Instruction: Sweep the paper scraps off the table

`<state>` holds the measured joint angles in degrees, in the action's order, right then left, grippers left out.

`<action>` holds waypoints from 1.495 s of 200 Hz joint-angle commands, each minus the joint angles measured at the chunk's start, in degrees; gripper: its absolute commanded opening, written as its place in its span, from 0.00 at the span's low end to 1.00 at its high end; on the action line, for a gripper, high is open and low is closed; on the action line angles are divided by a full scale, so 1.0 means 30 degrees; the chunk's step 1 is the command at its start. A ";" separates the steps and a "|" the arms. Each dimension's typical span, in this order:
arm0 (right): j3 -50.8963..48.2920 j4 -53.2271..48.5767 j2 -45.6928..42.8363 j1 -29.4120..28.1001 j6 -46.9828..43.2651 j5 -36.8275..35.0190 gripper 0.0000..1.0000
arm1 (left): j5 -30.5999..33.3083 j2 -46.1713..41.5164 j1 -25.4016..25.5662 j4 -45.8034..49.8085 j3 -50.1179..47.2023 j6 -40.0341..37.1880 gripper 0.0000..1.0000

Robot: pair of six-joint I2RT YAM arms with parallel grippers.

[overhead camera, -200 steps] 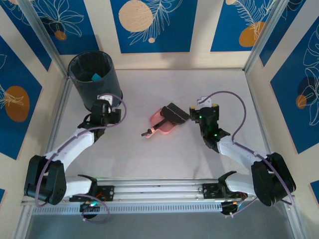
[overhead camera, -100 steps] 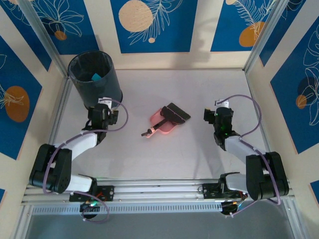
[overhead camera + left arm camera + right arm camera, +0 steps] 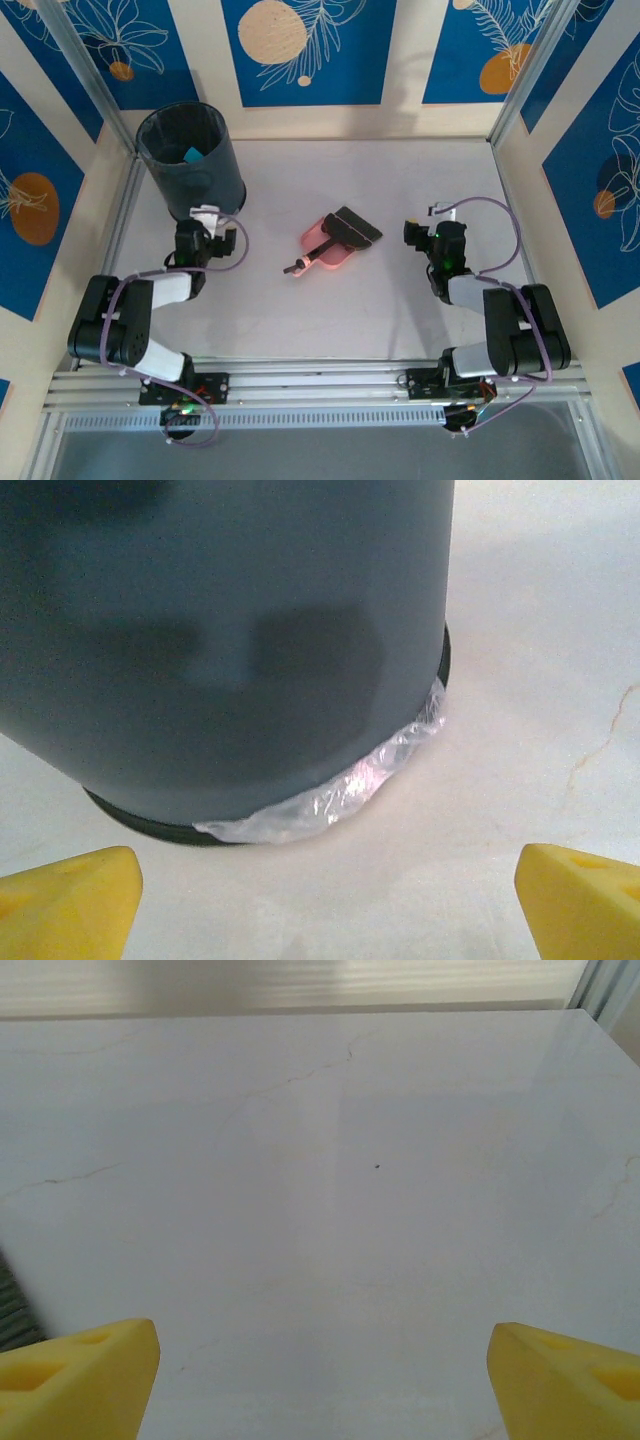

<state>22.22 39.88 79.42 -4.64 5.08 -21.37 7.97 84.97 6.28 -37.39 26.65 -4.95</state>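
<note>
Just ahead of your left gripper [image 3: 330, 900], the bin [image 3: 220, 650] is holding a teal paper scrap [image 3: 191, 154]; that gripper and your right gripper [image 3: 320, 1380] are gaping wide, empty; sweeping is apparently finishing.

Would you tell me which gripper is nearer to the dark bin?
Left. The left gripper is just before the bin; the right gripper is across the table, past the dustpan.

bin [image 3: 220, 630] top cut off, dark item [image 3: 352, 227] on dustpan [image 3: 320, 242] is a hand brush
</note>
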 commanded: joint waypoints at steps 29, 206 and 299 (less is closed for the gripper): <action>-0.0666 0.2766 0.0616 0.0518 0.0510 0.1419 0.86 | -0.2840 0.0720 -0.0978 -0.3618 -0.1152 0.0566 0.96; 0.0182 0.2901 0.2649 0.0962 0.0709 0.2443 0.96 | -0.2027 0.1446 -0.1040 -0.5350 -0.1796 0.0888 1.00; 0.0152 0.2883 0.2619 0.0989 0.0722 0.2496 0.99 | -0.2626 0.1486 -0.1056 -0.5138 -0.1650 0.0683 1.00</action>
<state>21.43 48.16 87.24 -1.96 6.79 -14.70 1.48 88.97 3.79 -51.05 21.85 -3.16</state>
